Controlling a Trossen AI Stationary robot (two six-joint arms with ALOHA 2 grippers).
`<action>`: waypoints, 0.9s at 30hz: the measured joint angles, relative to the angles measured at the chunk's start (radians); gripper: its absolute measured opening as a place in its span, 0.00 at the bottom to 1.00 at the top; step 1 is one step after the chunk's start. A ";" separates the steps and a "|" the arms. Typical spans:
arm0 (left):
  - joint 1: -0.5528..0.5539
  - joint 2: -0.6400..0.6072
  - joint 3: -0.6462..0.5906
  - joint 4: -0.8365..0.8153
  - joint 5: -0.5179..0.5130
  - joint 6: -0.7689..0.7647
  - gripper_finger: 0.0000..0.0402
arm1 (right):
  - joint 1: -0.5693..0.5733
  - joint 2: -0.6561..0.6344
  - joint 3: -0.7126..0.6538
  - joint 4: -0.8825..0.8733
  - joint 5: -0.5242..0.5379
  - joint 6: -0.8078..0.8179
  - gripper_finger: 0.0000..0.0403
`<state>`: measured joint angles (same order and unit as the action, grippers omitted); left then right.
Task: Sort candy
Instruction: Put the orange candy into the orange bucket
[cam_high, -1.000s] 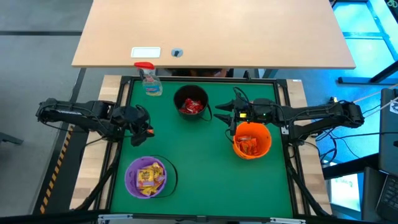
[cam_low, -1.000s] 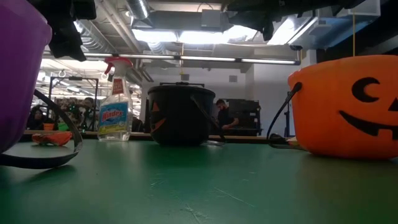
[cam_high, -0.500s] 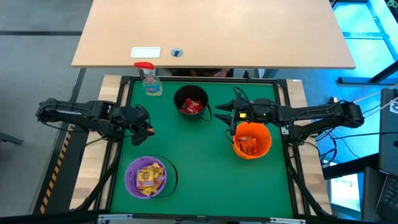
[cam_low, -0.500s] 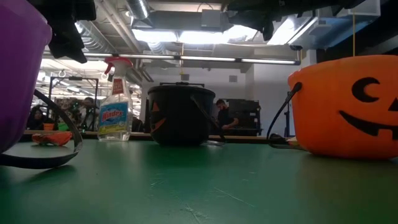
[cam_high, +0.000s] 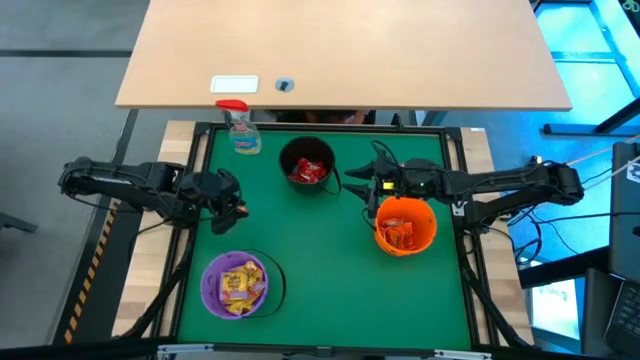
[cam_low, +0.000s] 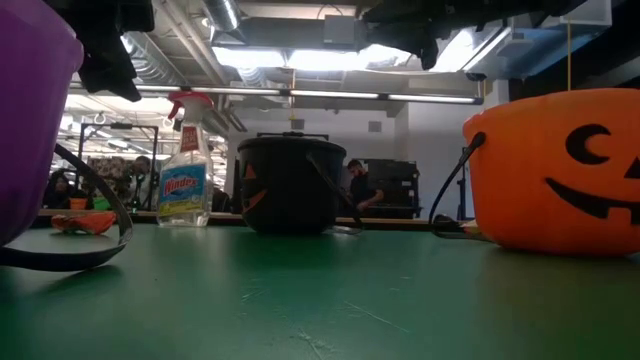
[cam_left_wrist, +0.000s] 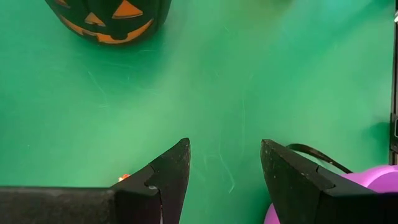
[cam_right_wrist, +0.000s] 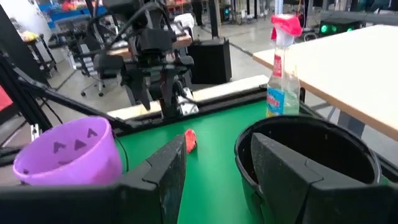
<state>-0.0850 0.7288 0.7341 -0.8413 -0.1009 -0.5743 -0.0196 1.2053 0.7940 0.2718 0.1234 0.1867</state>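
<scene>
Candy (cam_high: 236, 284) fills buckets on green table (cam_high: 320, 260); both claws hang released, empty.

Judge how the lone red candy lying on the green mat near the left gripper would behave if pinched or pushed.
The red candy looks small and flat, so it would probably slide across the green mat rather than roll. Its shiny wrapper suggests it may be slippery and crinkle under a pinch. Lying so low, it likely needs the left gripper to come right down to the mat.
</scene>
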 joint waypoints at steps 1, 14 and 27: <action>-0.004 0.000 0.000 0.000 -0.001 -0.001 0.46 | 0.000 0.003 0.000 0.008 0.000 0.000 0.44; -0.052 0.002 -0.161 -0.007 0.070 -0.146 0.46 | 0.001 0.011 0.000 0.013 -0.011 0.004 0.45; -0.046 0.061 -0.248 -0.004 0.047 -0.222 0.46 | 0.000 0.011 0.000 0.016 -0.011 -0.042 0.45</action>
<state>-0.1307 0.7896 0.4858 -0.8455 -0.0540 -0.7963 -0.0193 1.2160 0.7937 0.2882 0.1127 0.1448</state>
